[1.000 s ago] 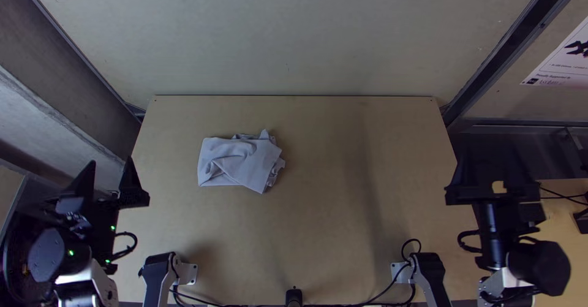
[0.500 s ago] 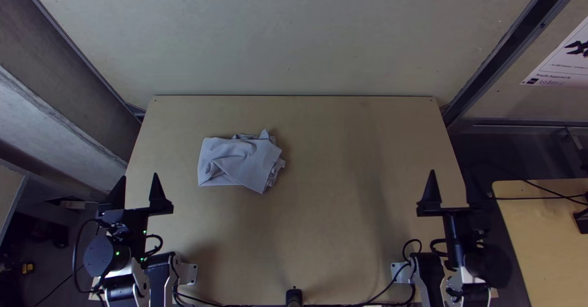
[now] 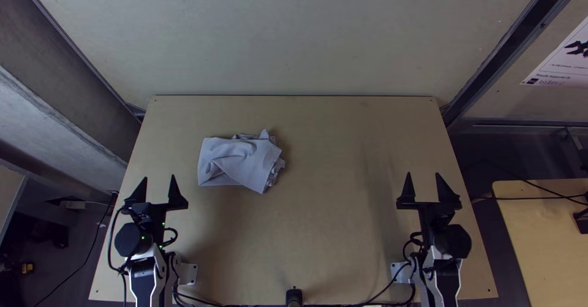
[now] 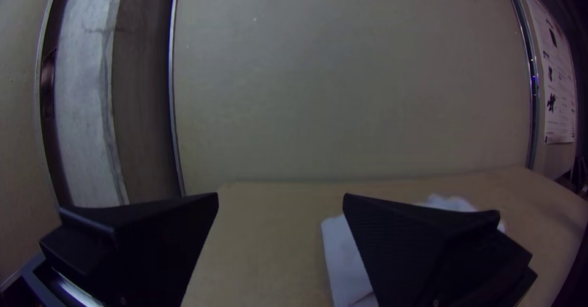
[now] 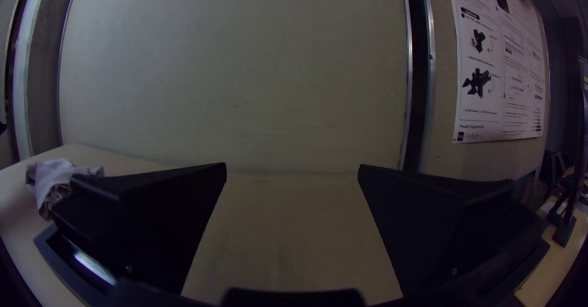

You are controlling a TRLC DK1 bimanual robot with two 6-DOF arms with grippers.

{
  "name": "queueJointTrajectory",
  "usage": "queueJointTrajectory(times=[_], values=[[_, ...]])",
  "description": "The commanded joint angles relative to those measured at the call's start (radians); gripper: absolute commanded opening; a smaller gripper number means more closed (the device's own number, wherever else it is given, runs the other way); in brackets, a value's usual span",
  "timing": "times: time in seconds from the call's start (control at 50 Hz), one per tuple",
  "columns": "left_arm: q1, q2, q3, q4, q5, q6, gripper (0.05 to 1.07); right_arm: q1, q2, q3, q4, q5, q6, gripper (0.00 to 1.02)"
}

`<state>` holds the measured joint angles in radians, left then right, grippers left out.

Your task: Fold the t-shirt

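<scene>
My pale lavender-grey, soft cloth t-shirt (image 3: 242, 160) lies as a compact packet on the light wooden table (image 3: 331, 239), left of the middle and towards the far side. Folding appears partly achieved: the garment is doubled into several layers within a roughly four-sided outline. How many folds it has, and whether each was intended, I cannot tell. No finished, squared form is present; I judge that the ruffled end wants tucking, the edges aligning and the top smoothing, or else a fresh spread and refold.

Surface: a broad flap slants across the packet, its corner pointing to the near side; creases run obliquely beneath it. The left end is fairly straight and smooth. The right end is crumpled into small ruffles, and a bunched peak stands at the far edge.

My left black, wide-fingered claw (image 3: 160, 177) is at the table's near left, its fingers apart and nothing between them. My right black, wide-fingered claw (image 3: 423, 173), likewise parted and unladen, is at the right, well apart from the cloth.
</scene>
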<state>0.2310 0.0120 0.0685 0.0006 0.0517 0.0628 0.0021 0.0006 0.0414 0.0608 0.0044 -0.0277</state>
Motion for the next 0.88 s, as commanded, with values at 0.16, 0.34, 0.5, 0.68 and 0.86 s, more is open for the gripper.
queueJointTrajectory(times=[0.16, 0.34, 0.5, 0.68, 0.86], values=[[-0.009, -0.012, -0.065, -0.004, -0.003, 0.045, 1.03, -0.021, -0.002, -0.032, -0.081, 0.012, 0.011, 0.98], [-0.009, -0.012, -0.065, -0.005, -0.003, 0.043, 1.03, -0.03, -0.004, -0.032, -0.076, 0.012, 0.009, 0.98], [-0.009, -0.012, -0.065, -0.005, -0.003, 0.043, 1.03, -0.03, -0.004, -0.032, -0.078, 0.012, 0.009, 0.98], [-0.009, -0.012, -0.065, -0.005, -0.004, 0.045, 1.03, -0.028, -0.004, -0.032, -0.078, 0.012, 0.009, 0.98], [-0.009, -0.012, -0.065, -0.005, -0.004, 0.043, 1.03, -0.03, -0.004, -0.032, -0.076, 0.012, 0.009, 0.98]])
